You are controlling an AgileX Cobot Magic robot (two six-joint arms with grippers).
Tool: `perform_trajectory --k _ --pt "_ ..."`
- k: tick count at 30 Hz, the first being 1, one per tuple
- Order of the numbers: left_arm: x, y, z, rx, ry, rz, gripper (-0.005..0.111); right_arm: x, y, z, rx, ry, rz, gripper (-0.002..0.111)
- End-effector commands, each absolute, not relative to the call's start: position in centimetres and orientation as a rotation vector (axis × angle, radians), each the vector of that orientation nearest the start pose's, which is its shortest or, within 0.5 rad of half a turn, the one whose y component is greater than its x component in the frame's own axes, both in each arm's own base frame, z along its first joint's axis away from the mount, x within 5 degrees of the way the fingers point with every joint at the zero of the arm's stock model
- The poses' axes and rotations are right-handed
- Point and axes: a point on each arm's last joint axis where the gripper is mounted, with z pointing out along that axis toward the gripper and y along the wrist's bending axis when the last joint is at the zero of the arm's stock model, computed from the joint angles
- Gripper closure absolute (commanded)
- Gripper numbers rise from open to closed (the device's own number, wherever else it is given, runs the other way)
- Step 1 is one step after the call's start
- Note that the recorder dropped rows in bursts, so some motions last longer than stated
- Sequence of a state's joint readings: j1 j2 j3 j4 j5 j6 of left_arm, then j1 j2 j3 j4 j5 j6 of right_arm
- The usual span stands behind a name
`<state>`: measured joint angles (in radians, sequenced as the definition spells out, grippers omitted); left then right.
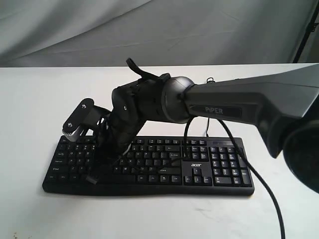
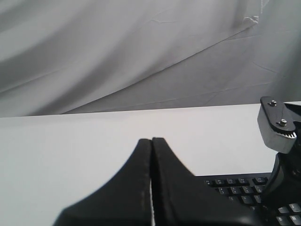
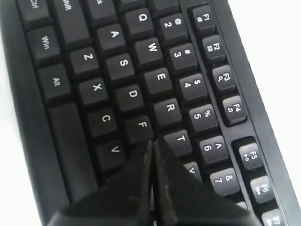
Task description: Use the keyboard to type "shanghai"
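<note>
The black keyboard [image 1: 209, 164] lies on the white table, its "acer" logo beside the number pad. My right arm reaches across to the left half of it, and the right gripper [image 1: 107, 155] points down among the letter keys. In the right wrist view the right gripper [image 3: 153, 141] is shut, its tips over the G key between F and T on the keyboard [image 3: 84, 61]. Contact with the key cannot be told. My left gripper [image 2: 151, 140] is shut and empty, over bare table beside the keyboard's [image 2: 235, 188] corner.
A black cable [image 1: 251, 172] from the right arm hangs across the number pad to the table's front. A grey cloth backdrop [image 1: 149, 30] stands behind the white table [image 1: 30, 99]. A geared metal part of the right gripper [image 2: 277, 125] shows in the left wrist view.
</note>
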<state>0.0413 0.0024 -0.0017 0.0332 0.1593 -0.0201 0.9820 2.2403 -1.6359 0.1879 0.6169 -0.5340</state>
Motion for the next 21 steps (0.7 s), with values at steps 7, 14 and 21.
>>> perform_trajectory --k 7,14,21 --pt "5.62 0.24 19.92 -0.026 1.637 0.036 0.107 25.82 39.97 13.63 -1.736 2.076 0.333 0.108" --pt "5.62 0.24 19.92 -0.026 1.637 0.036 0.107 25.87 40.02 13.66 -1.731 2.07 0.333 0.108" --pt "5.62 0.24 19.92 -0.026 1.637 0.036 0.107 25.89 40.04 12.95 -1.738 2.081 0.329 0.108"
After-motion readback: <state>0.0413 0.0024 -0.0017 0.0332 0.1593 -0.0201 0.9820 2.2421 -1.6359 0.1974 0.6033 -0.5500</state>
